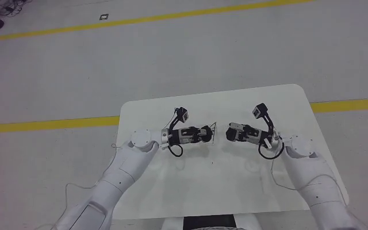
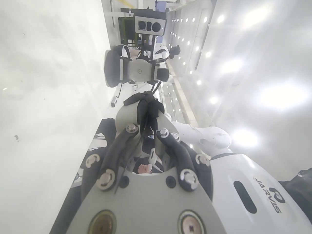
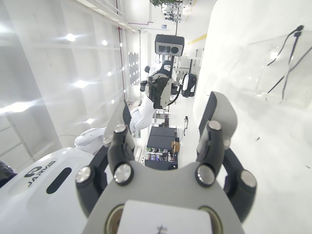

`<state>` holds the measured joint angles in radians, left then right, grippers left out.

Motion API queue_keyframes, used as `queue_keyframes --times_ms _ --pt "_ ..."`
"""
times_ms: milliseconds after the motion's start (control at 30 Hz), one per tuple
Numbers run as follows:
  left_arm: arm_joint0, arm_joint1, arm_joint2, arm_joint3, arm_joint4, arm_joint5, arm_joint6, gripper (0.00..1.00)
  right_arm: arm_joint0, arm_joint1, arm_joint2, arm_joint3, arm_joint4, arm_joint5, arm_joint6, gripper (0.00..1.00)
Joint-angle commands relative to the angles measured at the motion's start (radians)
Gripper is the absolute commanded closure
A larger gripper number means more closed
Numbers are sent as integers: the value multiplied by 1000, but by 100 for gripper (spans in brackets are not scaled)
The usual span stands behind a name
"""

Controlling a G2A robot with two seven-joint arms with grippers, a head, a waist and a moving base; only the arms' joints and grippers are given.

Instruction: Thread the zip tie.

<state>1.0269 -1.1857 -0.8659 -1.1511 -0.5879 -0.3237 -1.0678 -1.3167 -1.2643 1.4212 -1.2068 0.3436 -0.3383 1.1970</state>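
**Black zip tie (image 1: pixel 214 132) pinched in the left gripper (image 1: pixel 209 135), right gripper (image 1: pixel 229 131) open**

From the top view, the two arms meet tip to tip above the middle of the white table (image 1: pixel 259 103). The left gripper is clamped on the zip tie. The thin black strips seen by its fingertips are loose ties on the table below. From the left wrist, the closed fingers (image 2: pixel 132 122) press together with the tie's thin ends (image 2: pixel 154 89) poking out past them toward the other arm.

The right gripper sits just beside the tie, facing it, with a small gap between its tips and the tie. Its jaws are spread apart and hold nothing; the right wrist view shows the two fingers (image 3: pixel 215 113) wide apart with the left arm visible between them.

In the same wrist view, a clear box (image 3: pixel 268 49) rests on the table off to the side of the right gripper. Several loose ties (image 3: pixel 291 57) lie inside it, black and thin, leaning across one another.
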Motion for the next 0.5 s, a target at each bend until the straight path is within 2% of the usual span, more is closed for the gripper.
queue_keyframes --times_ms 0,33,100,200,467 --pt "6 5 -10 -14 22 -16 4 100 6 -1 -5 32 60 48 13 0" --pt "9 7 -16 -30 39 -16 5 100 10 -1 -3 44 81 69 10 0" --pt "25 14 -34 -77 83 -16 3 100 10 -1 -3 44 81 69 10 0" --pt "44 22 -56 -124 163 -16 18 100 10 -1 -3 44 81 69 10 0" --pt "44 22 -56 -124 163 -16 18 100 10 -1 -3 44 81 69 10 0"
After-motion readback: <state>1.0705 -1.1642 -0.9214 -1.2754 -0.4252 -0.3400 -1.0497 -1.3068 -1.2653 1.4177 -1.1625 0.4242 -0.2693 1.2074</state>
